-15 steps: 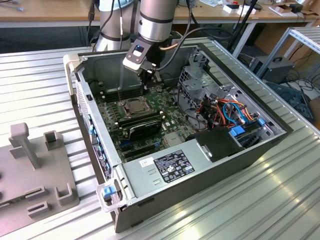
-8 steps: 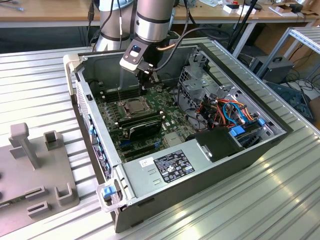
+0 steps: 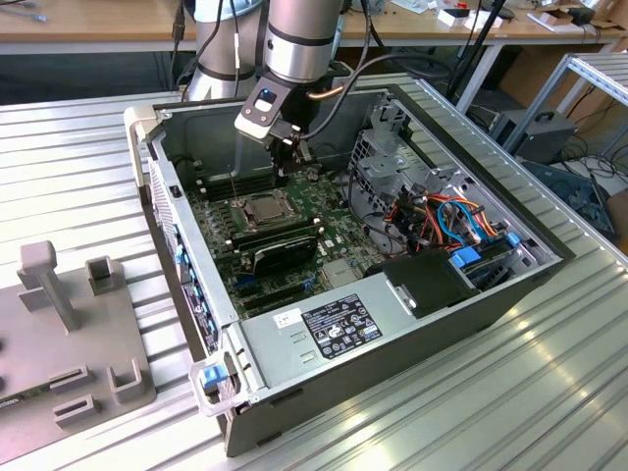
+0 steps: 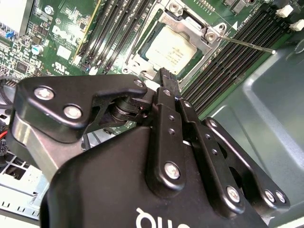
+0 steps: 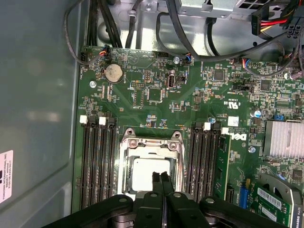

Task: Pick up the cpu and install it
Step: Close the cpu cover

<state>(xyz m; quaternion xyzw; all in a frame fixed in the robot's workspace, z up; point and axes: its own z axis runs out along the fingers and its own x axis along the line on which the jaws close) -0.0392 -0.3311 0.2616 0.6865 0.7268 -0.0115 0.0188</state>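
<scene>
A ribbed metal desk (image 3: 549, 392) carries an open computer case (image 3: 324, 392). Inside it, the cpu (image 5: 142, 173) lies flat in the motherboard's socket (image 5: 151, 142). The pincer (image 5: 162, 183) hangs just above the socket, fingertips pressed together and holding nothing. In the first wrist view its tips cover part of the cpu's edge.

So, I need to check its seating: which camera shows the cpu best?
The second wrist view: the cpu lies close and almost unobstructed inside the socket frame. In the first wrist view the end effector covers part of it. The exterior view shows it far off and small.
</scene>
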